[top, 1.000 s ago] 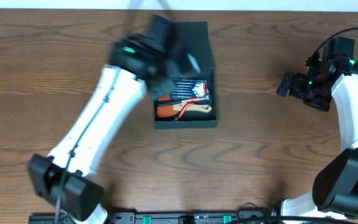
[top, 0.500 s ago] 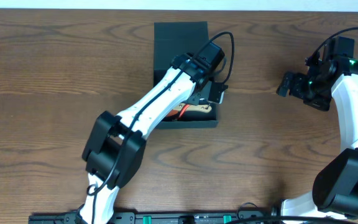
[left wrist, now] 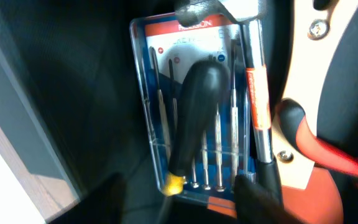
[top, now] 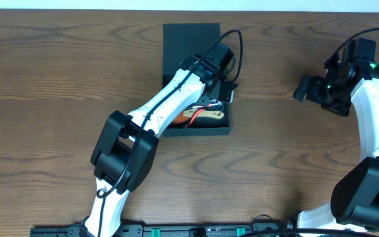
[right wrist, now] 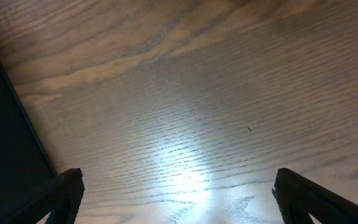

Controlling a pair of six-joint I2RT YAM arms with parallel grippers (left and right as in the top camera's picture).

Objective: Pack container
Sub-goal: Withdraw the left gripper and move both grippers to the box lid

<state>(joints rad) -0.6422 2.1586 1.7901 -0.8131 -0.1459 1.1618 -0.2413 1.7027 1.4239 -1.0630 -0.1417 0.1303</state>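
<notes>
Dark container (top: 196,130), overhead: lies open on the desk (top: 58,79), your left claw (top: 226,91) down inside it.
Left wrist: your claw's jaws stand apart, either side of a black-handled screwdriver (left wrist: 194,118) just let go above a screwdriver set (left wrist: 148,93).
Right wrist: your right claw (right wrist: 179,199), spread wide above the desk.

The clearest lettering sits on the clear plastic case (left wrist: 143,87) of small screwdrivers lying in the container (top: 191,38), seen in the left wrist view. A red strip (left wrist: 194,25) across the case's top edge carries 1 word in white capitals; its end reads "ISION" (probably "PRECISION", with the start blurred and partly covered). Below it runs 1 line of pale print, too blurred to read. Under that are 3 small round marks (left wrist: 161,50), red, pink and blue, each with a tiny white sign that cannot be made out.
</notes>
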